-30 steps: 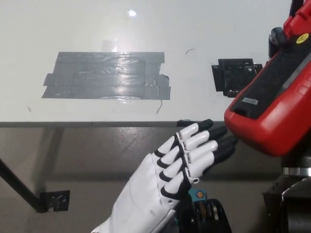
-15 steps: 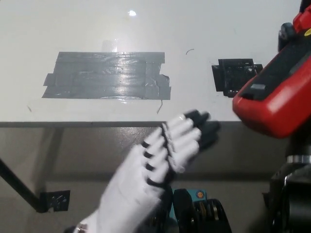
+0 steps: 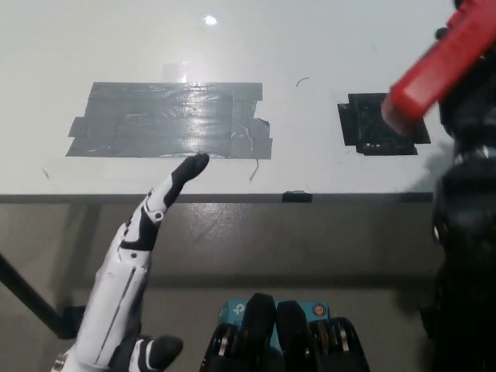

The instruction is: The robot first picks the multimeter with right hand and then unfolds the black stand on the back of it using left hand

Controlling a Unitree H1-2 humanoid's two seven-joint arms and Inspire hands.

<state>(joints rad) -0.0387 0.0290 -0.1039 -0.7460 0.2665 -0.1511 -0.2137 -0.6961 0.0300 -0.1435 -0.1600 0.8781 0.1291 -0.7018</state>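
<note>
White bench (image 3: 325, 46): fills the upper half of the view, its front edge running straight across the middle.

Grey tape patch (image 3: 172, 121): several overlapping strips stuck flat on the bench, left of centre.

Right arm (image 3: 465, 256): a dark, blurred column along the right edge; the right hand itself cannot be made out, so whether it is closed cannot be told.

Left hand (image 3: 128, 263): white with dark fingertips, seen edge-on in front of the bench edge, fingers straight and pressed together, holding nothing; the topmost tip overlaps the lower edge of the tape patch.

Multimeter (image 3: 434, 66): red, blurred, raised at the upper right corner above the right arm, tilted, well apart from the left hand.

Black square patch (image 3: 368, 128): on the bench, partly covered by the multimeter.
</note>
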